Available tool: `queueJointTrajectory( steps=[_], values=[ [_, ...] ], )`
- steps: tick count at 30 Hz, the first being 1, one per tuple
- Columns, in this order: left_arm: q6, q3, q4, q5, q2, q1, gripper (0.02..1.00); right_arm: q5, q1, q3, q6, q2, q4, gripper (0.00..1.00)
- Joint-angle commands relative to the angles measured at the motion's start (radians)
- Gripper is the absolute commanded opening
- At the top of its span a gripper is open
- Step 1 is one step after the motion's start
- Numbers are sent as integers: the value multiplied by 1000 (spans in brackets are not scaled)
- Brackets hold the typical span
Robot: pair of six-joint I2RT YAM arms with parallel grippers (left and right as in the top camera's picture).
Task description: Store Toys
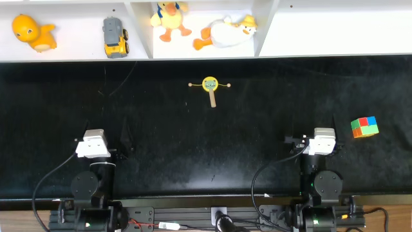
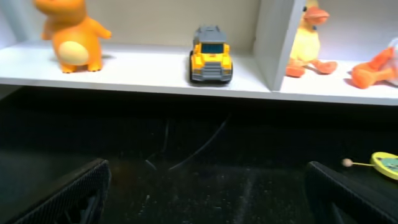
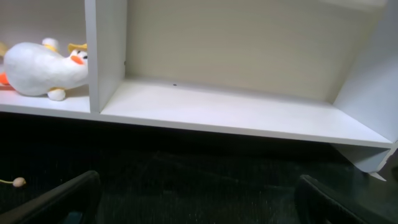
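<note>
A small yellow-green rattle drum with a wooden handle lies on the black table, mid-way across and near the shelf; its edge appears in the left wrist view. A multicoloured cube sits at the far right of the table. My left gripper is well above the table at the front left, open with nothing between its fingers. My right gripper is raised at the front right, left of the cube, also open and empty, fingers wide apart.
A white shelf runs along the back. Its compartments hold an orange figure, a yellow toy truck, a yellow duck plush and a white goose plush. The right-hand compartment holds nothing.
</note>
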Motion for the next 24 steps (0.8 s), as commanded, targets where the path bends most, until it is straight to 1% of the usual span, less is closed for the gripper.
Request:
queueJointTrajectory(
  steps=[1, 21, 24],
  values=[
    [-19, -2, -1, 28, -12, -5, 998, -4, -2, -13, 4, -6, 6, 993],
    [-19, -2, -3, 28, -12, -7, 998, -5, -1, -10, 4, 4, -1, 996],
    [-19, -2, -3, 28, -12, -7, 998, -4, -1, 63, 4, 97, -137, 993]
  ],
)
